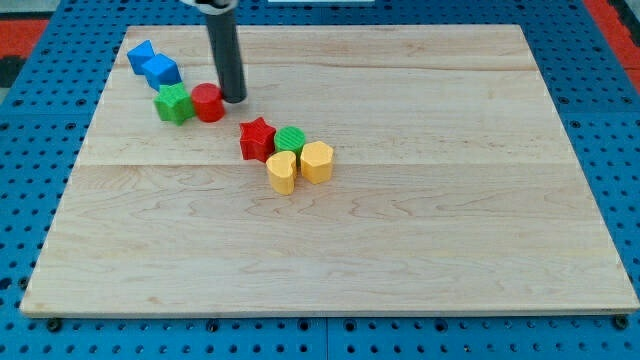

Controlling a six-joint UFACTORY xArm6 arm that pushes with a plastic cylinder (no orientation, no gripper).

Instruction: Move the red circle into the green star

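Blocks run from the view's left: two blue ones [153,64] touching, a green star [174,103] with the red circle [208,102] against its right side, then a red star [257,138], a green circle [291,141] and two yellow blocks [299,166]. Rigid, light and likely quick to slide on the wooden board [420,220], the red circle should be nudged on its right face. With nothing to open or close, my tip [234,98] holds nothing and stands just right of it.
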